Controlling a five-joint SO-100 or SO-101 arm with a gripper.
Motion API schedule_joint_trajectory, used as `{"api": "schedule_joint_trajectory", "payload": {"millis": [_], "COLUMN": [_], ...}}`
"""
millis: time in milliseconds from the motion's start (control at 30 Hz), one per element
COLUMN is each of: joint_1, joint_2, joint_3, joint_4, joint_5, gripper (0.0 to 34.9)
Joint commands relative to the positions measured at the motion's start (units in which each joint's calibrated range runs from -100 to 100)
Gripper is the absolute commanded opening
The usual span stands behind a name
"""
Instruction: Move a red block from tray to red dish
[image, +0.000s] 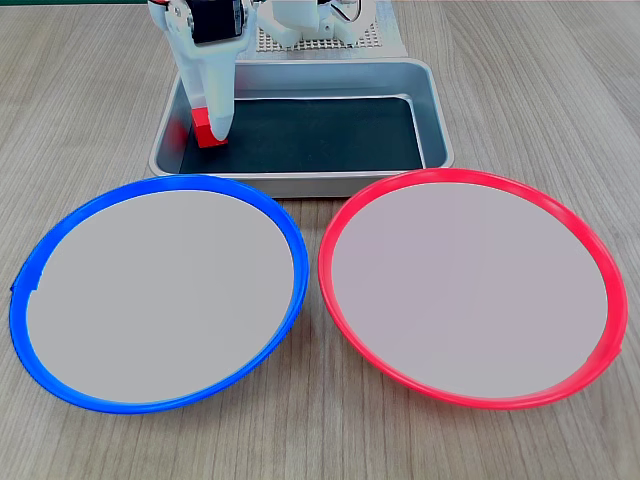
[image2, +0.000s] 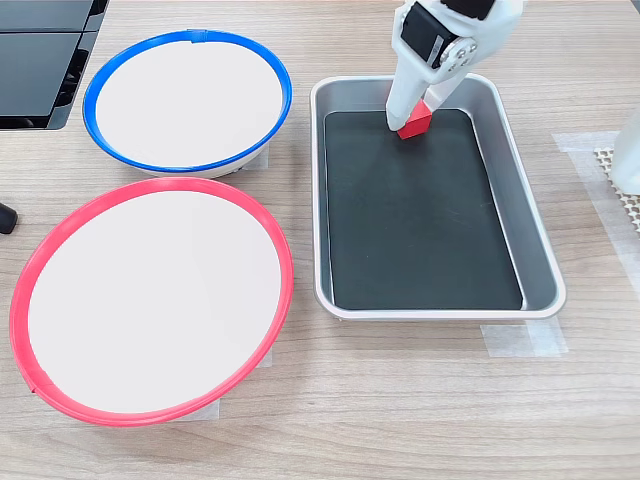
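Observation:
The red block (image: 204, 136) sits at the left end of the silver tray (image: 300, 184) in the first exterior view, close to the tray's corner. In the second exterior view the red block (image2: 418, 123) looks tilted at the far end of the tray (image2: 420, 313). My white gripper (image: 212, 130) comes down from above and its fingers close around the block, one finger covering most of it. In the second exterior view the gripper (image2: 408, 121) reaches the block from the top. The red dish (image: 470, 290) lies bare in front of the tray, and it appears at the lower left as the red dish (image2: 150, 300).
A blue-rimmed dish (image: 160, 290) of equal size lies beside the red one, seen also as the blue-rimmed dish (image2: 187, 95). A perforated white mat (image: 330, 40) lies behind the tray under the arm's base. Dark flat equipment (image2: 40, 60) occupies the second exterior view's top left corner.

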Motion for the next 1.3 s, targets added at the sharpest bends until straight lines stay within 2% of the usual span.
{"api": "schedule_joint_trajectory", "payload": {"millis": [0,67,167,233,267,300,400,467,600,700,733,767,800,833,900,933,1067,1133,1200,1267], "joint_1": [-1.29,-3.55,-10.51,-18.04,-23.88,-25.85,-32.25,-35.08,-37.62,-37.62,-37.62,-37.62,-37.62,-37.62,-37.62,-37.62,-36.68,-35.74,-33.85,-32.07], "joint_2": [-0.48,-1.33,-1.16,1.49,5.32,6.94,14.45,19.4,31.25,35.6,36.37,36.79,36.79,36.54,35.09,33.98,25.02,18.71,10.01,1.4], "joint_3": [-1.42,-5.79,-18.45,-31.1,-41.3,-44.66,-54.68,-57.41,-59.14,-59.5,-59.41,-58.86,-58.05,-57.04,-55.31,-54.31,-45.39,-38.93,-29.82,-21.54], "joint_4": [1.3,6.34,16.91,22.6,24.25,24.25,21.36,16.66,3.7,-0.59,-1.67,-3.15,-4.72,-6.37,-8.68,-9.76,-15.78,-19.83,-25.19,-27.92], "joint_5": [-0.44,-1.95,-6.79,-12.31,-16.61,-17.92,-22.03,-23.44,-23.74,-22.86,-22.47,-22.17,-21.93,-21.83,-21.78,-21.78,-22.22,-23.39,-26.37,-29.6], "gripper": [0.2,0.2,0.2,0.2,0.2,0.2,0.2,0.2,0.2,0.7,2.7,7.4,14.4,19.0,23.2,23.9,21.1,14.2,1.4,0.3]}}
